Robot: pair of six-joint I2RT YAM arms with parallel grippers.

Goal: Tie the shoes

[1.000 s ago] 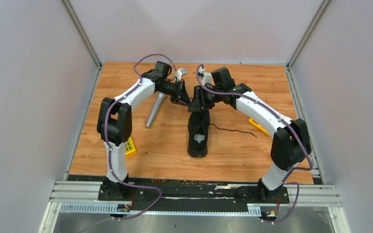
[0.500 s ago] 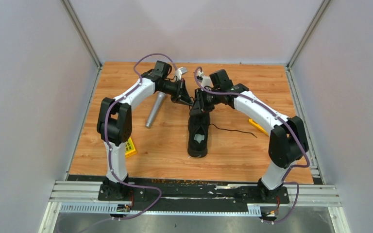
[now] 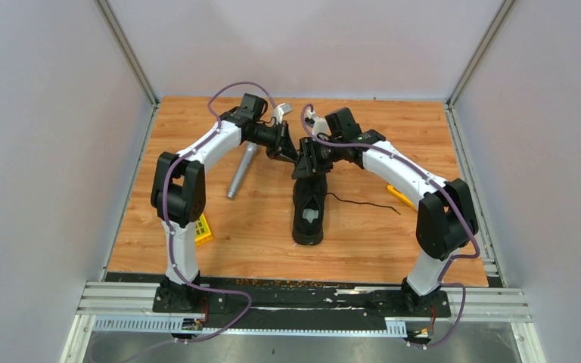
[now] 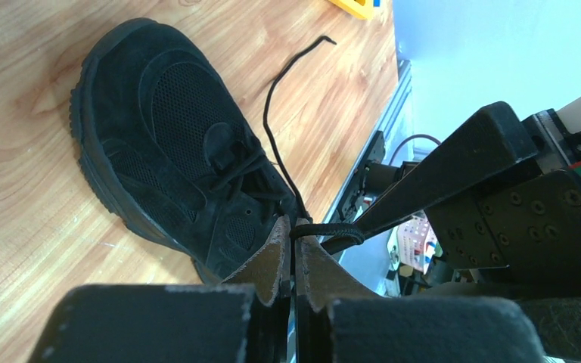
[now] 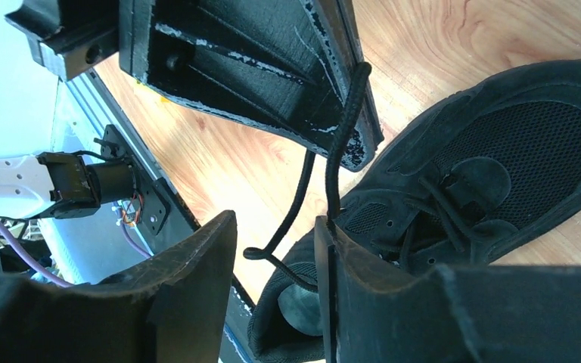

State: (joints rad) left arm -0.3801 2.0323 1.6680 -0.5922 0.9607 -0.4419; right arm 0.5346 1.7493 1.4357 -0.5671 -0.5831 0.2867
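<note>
The black sneaker [image 3: 309,215] lies mid-table, toe away from the arm bases, pale insole showing. Both grippers meet above its toe end. My left gripper [image 3: 290,159] is shut on a loop of black lace [image 4: 325,229] pinched at its fingertips [image 4: 293,225]; the sneaker [image 4: 166,144] lies below it. My right gripper [image 3: 307,157] is open [image 5: 274,221], jaws apart, with a strand of lace [image 5: 295,204] hanging between them, untouched. The left gripper's finger [image 5: 257,68] with the lace over it shows above. The other lace tail [image 3: 365,203] trails right on the wood.
A silver microphone [image 3: 240,172] lies left of the shoe. A yellow block [image 3: 203,229] sits near the left arm, another yellow piece [image 3: 402,197] under the right arm. Grey walls enclose the wooden table [image 3: 257,227].
My right arm has dipped slightly over the toe. The left gripper and the shoe stay put.
</note>
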